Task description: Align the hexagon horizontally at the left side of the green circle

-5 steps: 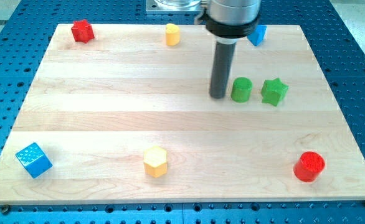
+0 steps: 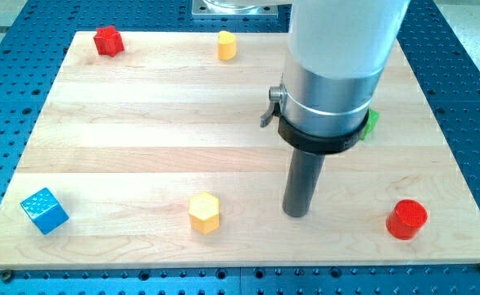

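yellow hexagon [image 2: 205, 212] sits near the board's bottom edge, well to the view's left of the red cylinder [image 2: 407, 219] and nowhere near its target yet. my tip [image 2: 296, 213] has just swung down from beside the green circle and now rests between the hexagon and the red cylinder, apart from both. there are no jaws here, just a bare rod holding nothing. the arm's body now hides the green circle completely; only a sliver of the green star [image 2: 372, 123] peeks out. judging by this, i'm lining up behind the hexagon, but it needs pushing up and rightward, so the tip probably must circle round it.
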Motion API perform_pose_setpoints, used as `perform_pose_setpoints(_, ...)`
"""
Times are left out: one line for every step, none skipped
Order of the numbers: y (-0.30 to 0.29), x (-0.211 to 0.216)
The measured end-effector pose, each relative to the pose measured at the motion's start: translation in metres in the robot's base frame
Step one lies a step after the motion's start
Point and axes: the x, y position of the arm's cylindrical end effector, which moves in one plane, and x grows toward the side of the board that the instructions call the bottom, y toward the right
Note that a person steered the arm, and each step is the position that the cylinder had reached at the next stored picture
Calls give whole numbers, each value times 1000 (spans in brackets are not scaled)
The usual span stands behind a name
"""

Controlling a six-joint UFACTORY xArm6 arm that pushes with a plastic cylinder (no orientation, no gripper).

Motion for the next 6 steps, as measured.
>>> perform_pose_setpoints(-12,30)
perform_pose_setpoints(-20,41)
perform_pose_setpoints(-58,41)
perform_pose_setpoints(-96,50)
perform_pose_setpoints(-115,-14)
perform_pose_setpoints(-122,-39)
